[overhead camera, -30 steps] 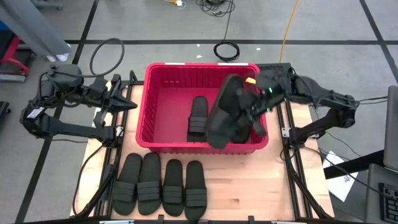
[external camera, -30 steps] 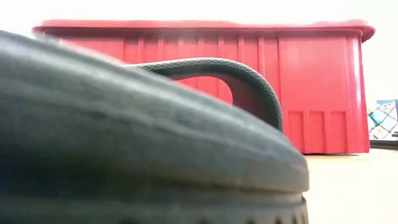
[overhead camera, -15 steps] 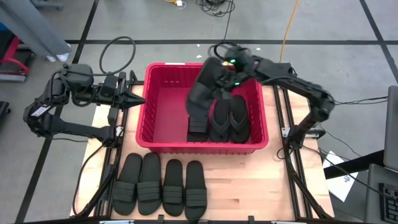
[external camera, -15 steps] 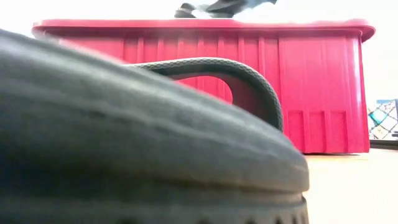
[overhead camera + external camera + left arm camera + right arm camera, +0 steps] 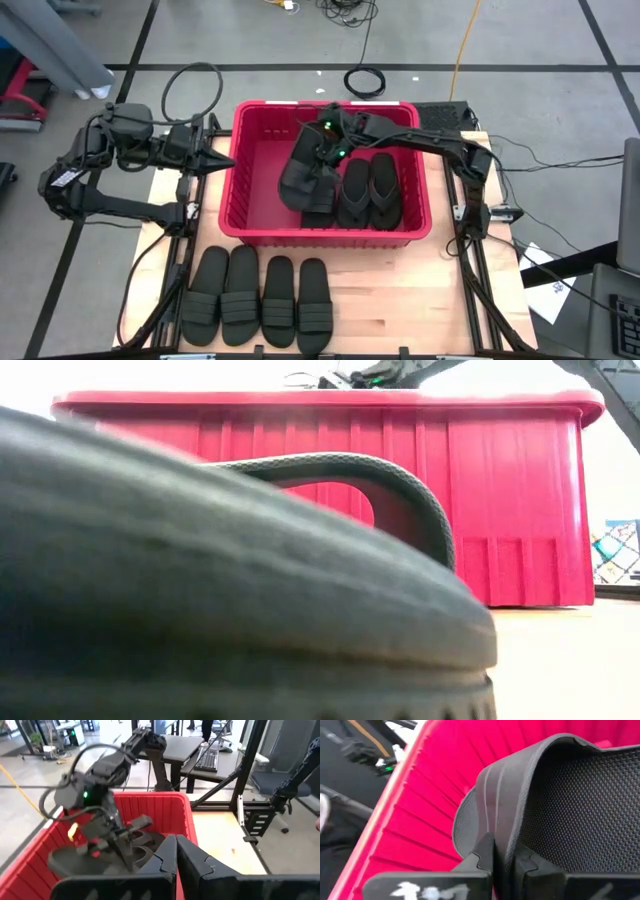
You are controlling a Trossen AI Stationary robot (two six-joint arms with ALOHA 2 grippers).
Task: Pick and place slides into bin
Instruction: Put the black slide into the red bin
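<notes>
The red bin (image 5: pixel 240 160) stands mid-table. In it lie a strapped slide (image 5: pixel 320 205) and two thong slides (image 5: pixel 356 195) (image 5: pixel 386 190), soles down. My right gripper (image 5: pixel 320 158) reaches in over the far right rim, shut on another black slide (image 5: pixel 298 180), also in the left wrist view (image 5: pixel 75 859). Several slides (image 5: pixel 258 298) lie in a row on the table before the bin; one (image 5: pixel 200 590) fills the low view. My left gripper (image 5: pixel 218 162) hovers shut beside the bin's left wall, holding nothing. My right gripper pinches the slide's wide ribbed strap (image 5: pixel 506 827) at its edge between the two fingers. The fingers slant down from the table's far right. The slide hangs tilted below them inside the bin; I cannot tell whether its low end touches the slide beneath.
The bin's left end (image 5: pixel 260 190) is bare floor. Cables (image 5: pixel 365 80) lie on the ground beyond the table. Bare wood (image 5: pixel 400 300) shows to the right of the slide row.
My right gripper has swung the held slide from above the bin's right near part toward the far rim, then leftward and down into the bin's middle, and stays shut on it. The slide now hangs lower, over the strapped slide lying there.
</notes>
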